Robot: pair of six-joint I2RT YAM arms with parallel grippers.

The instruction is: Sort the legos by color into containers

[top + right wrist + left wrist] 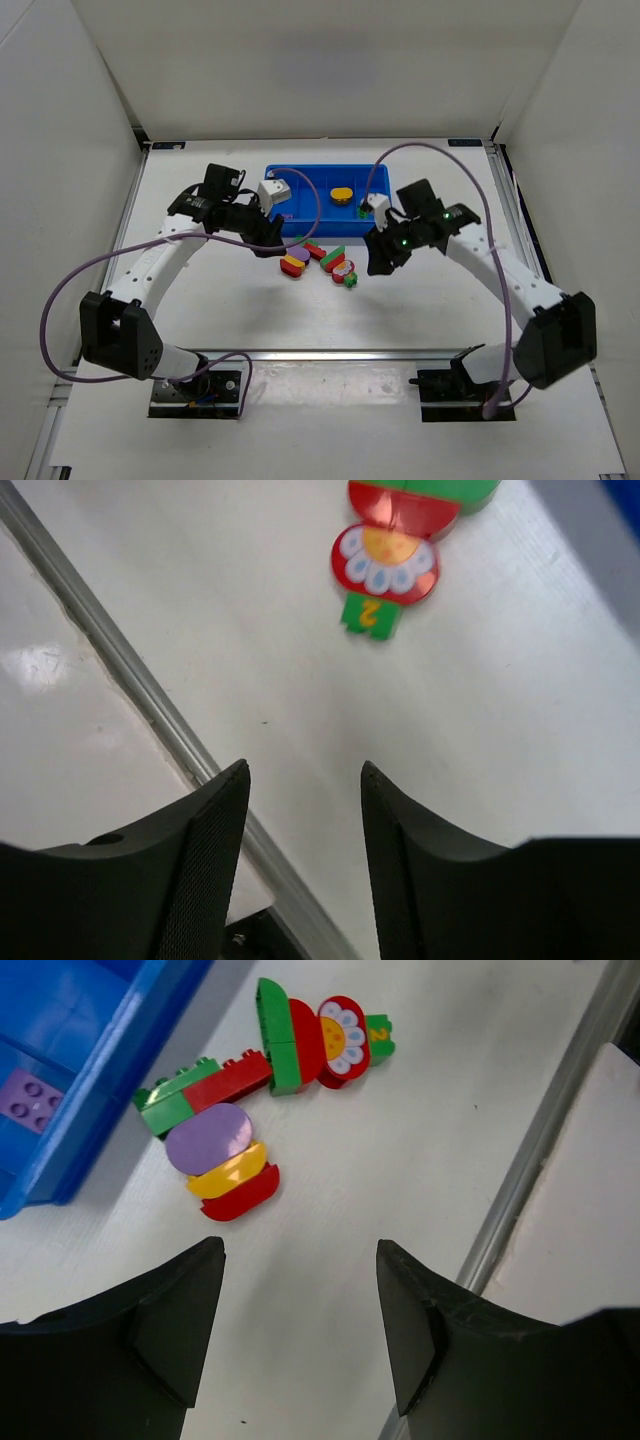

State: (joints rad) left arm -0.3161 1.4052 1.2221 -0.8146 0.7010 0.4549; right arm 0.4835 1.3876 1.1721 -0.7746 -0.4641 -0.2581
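Note:
The blue tray (300,182) lies at the table's far middle, with a yellow piece (342,194) inside; a purple block (32,1100) shows in it in the left wrist view. Loose legos lie just in front of it: a purple oval (208,1138) over yellow and red ovals (238,1192), a green-and-red brick (200,1090), a green and red pair (285,1038), a flower piece (342,1038) and a small green "2" block (366,615). My left gripper (268,238) is open and empty left of the cluster. My right gripper (378,258) is open and empty to its right.
A metal rail (540,1140) runs along the table's near edge. White walls enclose the table on the left, right and back. Purple cables loop over both arms.

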